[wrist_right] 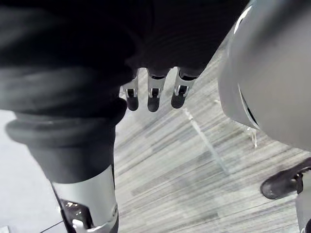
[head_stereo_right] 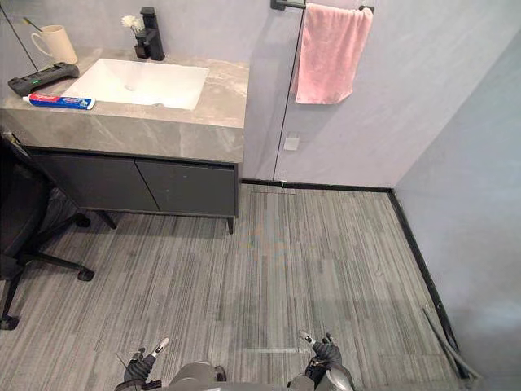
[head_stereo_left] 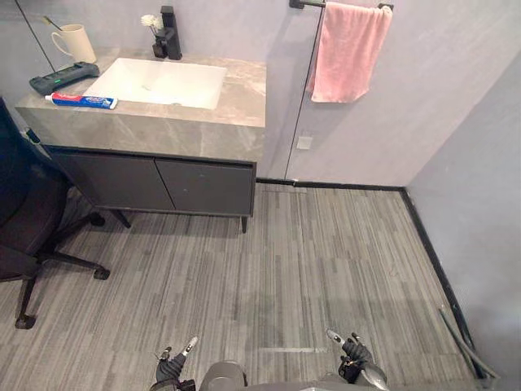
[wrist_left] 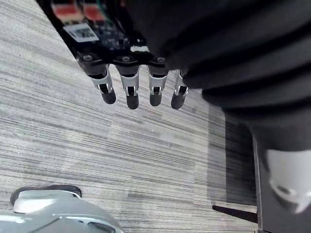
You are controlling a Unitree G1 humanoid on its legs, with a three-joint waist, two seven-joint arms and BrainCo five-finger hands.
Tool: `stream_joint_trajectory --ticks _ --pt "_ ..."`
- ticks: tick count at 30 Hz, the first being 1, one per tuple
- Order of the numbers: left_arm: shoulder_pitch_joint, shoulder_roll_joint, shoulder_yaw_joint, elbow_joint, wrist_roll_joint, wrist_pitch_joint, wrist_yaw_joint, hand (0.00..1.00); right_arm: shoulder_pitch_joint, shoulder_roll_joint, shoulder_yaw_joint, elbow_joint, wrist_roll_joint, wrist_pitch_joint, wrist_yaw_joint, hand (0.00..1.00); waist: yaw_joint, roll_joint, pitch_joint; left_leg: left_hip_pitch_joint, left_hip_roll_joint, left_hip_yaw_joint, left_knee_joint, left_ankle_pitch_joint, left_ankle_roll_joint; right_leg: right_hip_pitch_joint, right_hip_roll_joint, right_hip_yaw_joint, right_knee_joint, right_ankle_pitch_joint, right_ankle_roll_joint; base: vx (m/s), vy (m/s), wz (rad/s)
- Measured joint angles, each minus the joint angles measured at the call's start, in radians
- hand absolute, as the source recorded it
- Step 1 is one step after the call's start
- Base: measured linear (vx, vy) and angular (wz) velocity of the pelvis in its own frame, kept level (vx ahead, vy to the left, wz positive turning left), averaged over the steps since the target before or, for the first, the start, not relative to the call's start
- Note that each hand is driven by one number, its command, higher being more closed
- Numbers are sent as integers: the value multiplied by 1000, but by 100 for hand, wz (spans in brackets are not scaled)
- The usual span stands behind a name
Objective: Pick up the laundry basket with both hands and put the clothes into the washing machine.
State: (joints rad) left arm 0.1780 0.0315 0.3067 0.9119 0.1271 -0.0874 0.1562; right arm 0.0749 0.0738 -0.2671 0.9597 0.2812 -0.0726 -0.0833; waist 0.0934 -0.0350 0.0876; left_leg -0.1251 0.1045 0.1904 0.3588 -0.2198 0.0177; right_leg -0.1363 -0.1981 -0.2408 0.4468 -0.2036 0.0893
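Both hands, left hand (head_stereo_left: 172,364) and right hand (head_stereo_left: 352,355), hang low over the grey floor (head_stereo_left: 309,261) with fingers relaxed and empty, facing the vanity (head_stereo_left: 155,122) and pink towel (head_stereo_left: 348,50), so locating basket and washing machine likely means turning.

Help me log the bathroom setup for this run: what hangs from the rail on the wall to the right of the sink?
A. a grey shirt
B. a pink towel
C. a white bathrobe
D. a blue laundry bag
B: a pink towel is draped over the dark rail on the wall, to the right of the sink counter.
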Motion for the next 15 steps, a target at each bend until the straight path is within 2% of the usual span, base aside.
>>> stream_joint_trajectory --ticks 1,2,3,5,7,9,15 --pt "2 14 0 3 -1 -2 -1 0 1 0 5 21 -4 1 0 0 2 -24 -16 0 -16 0 -21 10 -16 3 -2 5 -121 110 -12 115 -226 13" --pt "-1 22 0 26 -8 -4 -1 0 5 -4 8 53 -11 3 0 0 1 -35 -42 5 -24 -9 -54 24 -36 22 -6 7 -189 118 23 107 -224 6" --pt "0 18 0 37 -16 -4 -1 0 6 -5 10 63 -18 5 -1 0 3 -37 -61 13 -18 -13 -79 37 -49 36 8 3 -230 129 21 123 -225 -7" --pt "10 5 1 65 -48 -8 -2 0 8 -24 30 78 -42 3 0 0 -3 -12 -98 69 -16 -17 -231 115 -75 75 51 -2 -364 179 10 117 -208 -20" --pt "11 -2 1 74 -58 -9 -4 0 9 -44 52 85 -59 3 1 0 -14 6 -109 98 -12 -27 -333 170 -90 79 74 -6 -405 195 -3 55 -146 -2" --pt "14 -10 0 75 -79 -11 -6 0 3 -63 59 106 -67 4 0 0 -23 18 -115 109 -2 -37 -367 186 -97 84 91 -12 -422 201 -12 19 -105 4" --pt "17 2 0 79 -119 -12 -26 0 13 -96 80 138 -98 5 0 0 -27 -4 -113 136 -3 -49 -393 192 -102 117 109 -14 -472 221 -15 -27 -28 2"
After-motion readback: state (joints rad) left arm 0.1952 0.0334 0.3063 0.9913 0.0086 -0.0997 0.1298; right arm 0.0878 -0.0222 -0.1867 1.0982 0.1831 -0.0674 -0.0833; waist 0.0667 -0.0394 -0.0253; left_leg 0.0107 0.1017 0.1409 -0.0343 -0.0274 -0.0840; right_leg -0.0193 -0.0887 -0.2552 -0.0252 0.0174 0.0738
